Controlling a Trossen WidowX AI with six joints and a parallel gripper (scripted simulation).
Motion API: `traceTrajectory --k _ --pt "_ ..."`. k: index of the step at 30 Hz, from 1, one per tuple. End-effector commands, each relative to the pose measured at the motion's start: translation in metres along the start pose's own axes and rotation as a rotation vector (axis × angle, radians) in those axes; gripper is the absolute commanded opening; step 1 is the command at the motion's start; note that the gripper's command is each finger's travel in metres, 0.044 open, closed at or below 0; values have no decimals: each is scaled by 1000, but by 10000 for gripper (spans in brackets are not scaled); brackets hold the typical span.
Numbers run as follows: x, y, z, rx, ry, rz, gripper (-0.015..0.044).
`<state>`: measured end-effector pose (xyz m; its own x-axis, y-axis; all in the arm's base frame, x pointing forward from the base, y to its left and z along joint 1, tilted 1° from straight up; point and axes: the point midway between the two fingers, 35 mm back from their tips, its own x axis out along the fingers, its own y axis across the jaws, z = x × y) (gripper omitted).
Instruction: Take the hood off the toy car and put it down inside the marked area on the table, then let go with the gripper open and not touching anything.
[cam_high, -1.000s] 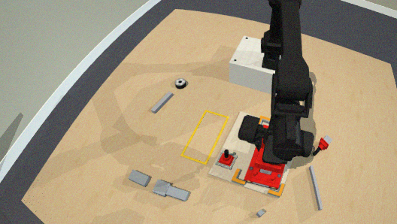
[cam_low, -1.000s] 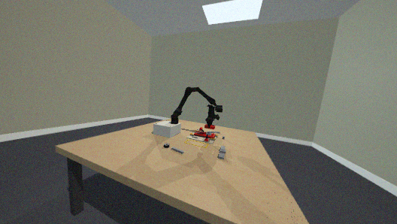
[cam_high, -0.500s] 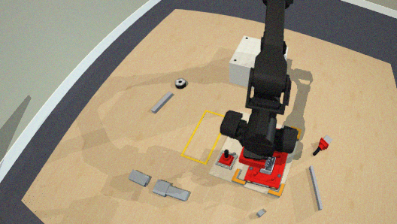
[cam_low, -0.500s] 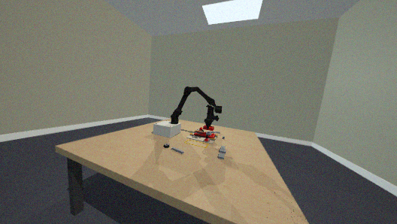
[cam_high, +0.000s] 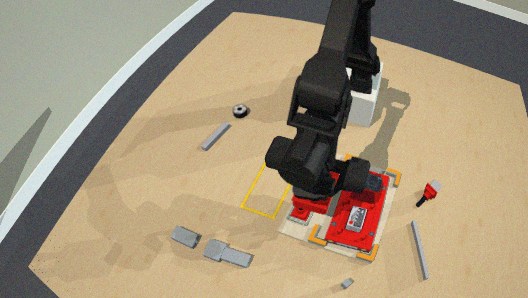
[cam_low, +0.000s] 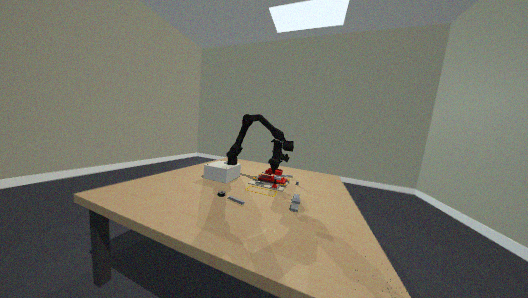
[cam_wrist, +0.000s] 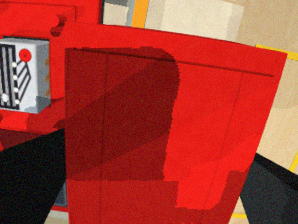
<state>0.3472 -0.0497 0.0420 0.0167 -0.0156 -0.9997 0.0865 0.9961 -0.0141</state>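
Gripper (cam_wrist: 149, 192): clamped on the hood — its two dark fingers press the panel's opposite edges, so the flat part hangs level beneath the wrist.
Hood (cam_wrist: 180, 143): a flat red panel filling the wrist view; it looks lifted free of the toy car, since the car's grey engine block shows uncovered beside it.
Toy car (cam_high: 357, 215): red chassis seated in a pale fixture with orange corner brackets, right of the marked area; the brackets likely keep it from shifting when a part is pulled off.
Marked area (cam_high: 265, 192): a yellow outline on the worktop (cam_high: 150, 175), just left of the fixture — near enough for a short sideways carry.
Arm (cam_high: 325, 100): bent over the left side of the fixture, partly hiding the hood in the top view.
Stage: carrying, as I judge it; the hood is not yet over the outline.
Loose parts: grey blocks (cam_high: 227, 251) and a small wheel (cam_high: 240, 110) lie well apart from the outline.
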Motion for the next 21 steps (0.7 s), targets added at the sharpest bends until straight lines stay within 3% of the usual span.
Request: traceTrajectory --k 1,21 --pt "-1 -15 -3 3 -8 -5 0" --pt "-3 -82 -27 2 -5 -10 0"
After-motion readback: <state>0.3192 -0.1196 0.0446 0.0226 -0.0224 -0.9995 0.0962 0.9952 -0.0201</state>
